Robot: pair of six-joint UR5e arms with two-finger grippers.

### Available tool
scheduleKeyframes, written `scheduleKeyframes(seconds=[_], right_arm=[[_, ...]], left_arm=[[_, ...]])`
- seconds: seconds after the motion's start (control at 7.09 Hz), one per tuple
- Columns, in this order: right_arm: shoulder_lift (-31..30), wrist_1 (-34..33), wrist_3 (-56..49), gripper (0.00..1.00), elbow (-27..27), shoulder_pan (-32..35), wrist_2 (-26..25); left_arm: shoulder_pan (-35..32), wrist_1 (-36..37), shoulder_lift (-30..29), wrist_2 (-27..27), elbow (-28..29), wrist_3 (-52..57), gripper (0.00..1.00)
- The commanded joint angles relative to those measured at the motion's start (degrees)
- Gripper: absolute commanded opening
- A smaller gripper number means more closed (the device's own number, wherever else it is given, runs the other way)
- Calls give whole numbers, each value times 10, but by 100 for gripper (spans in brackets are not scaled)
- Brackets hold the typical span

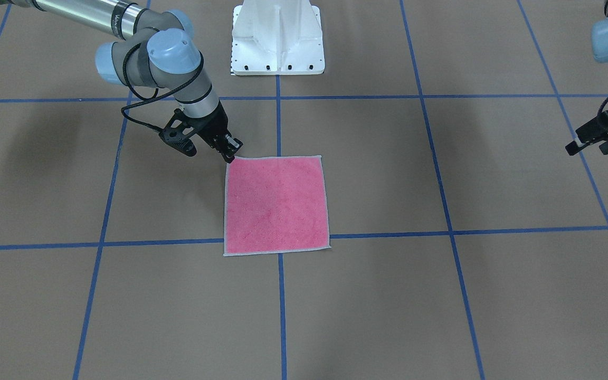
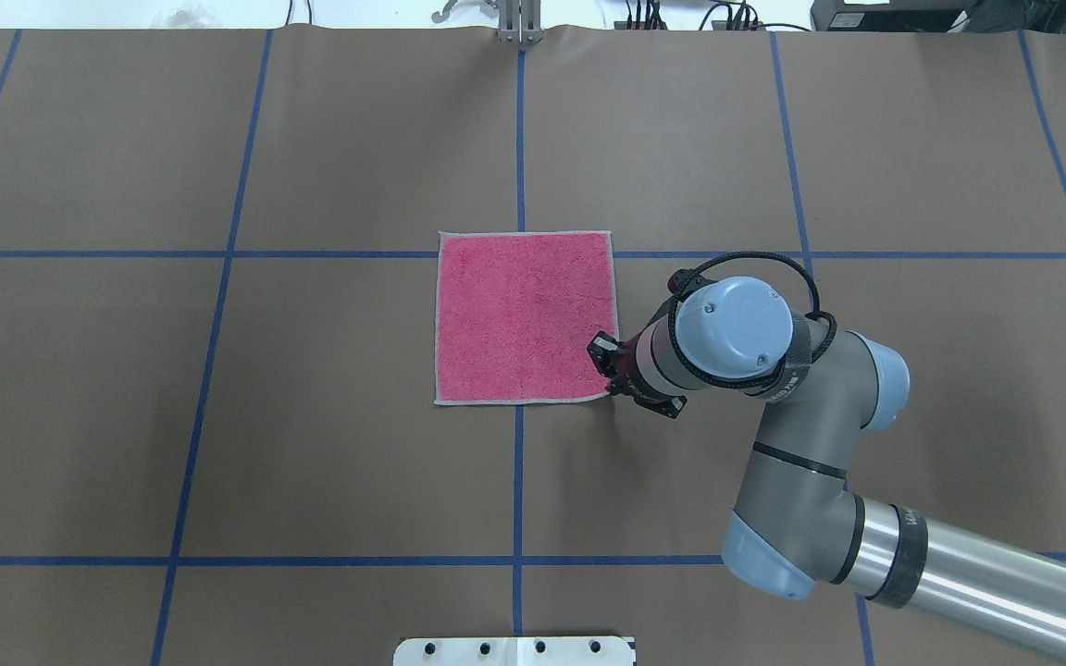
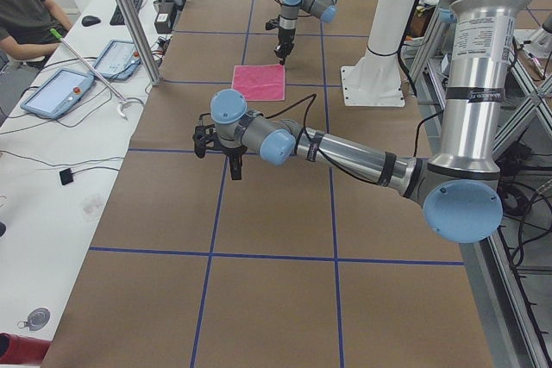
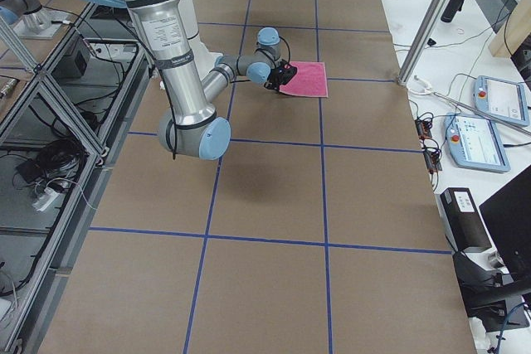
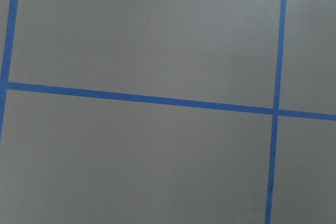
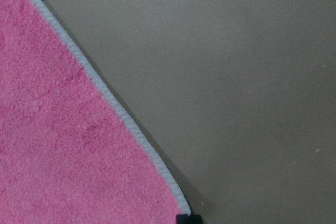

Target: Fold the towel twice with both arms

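The towel (image 1: 276, 206) lies flat and pink face up on the table's middle, and it also shows in the overhead view (image 2: 524, 316). My right gripper (image 1: 228, 155) is tilted down onto the towel's corner nearest the robot base. In the right wrist view a single black fingertip (image 6: 188, 219) sits right at that corner of the towel (image 6: 68, 145), so the jaws look shut on it. The corner still lies on the table. My left gripper (image 1: 589, 148) hangs open and empty far off to the side; its wrist view shows only bare table.
The white pedestal base (image 1: 277, 37) stands behind the towel. Brown table paper with blue tape lines (image 2: 519, 139) surrounds the towel. In the left side view a person, tablets and cables are on a white bench (image 3: 60, 92) beside the table.
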Motion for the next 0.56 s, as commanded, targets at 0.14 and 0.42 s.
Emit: scheduleKeyframes(seconds=[0.14,0.42], right_arm=[[-21,-3,0,0,30,2,4],[-21,-4,-1,0,30,2,4]], left_arm=[[109,-133,-44,79,1,-260,100],[235,-174,-106,202,-2,-456,100]])
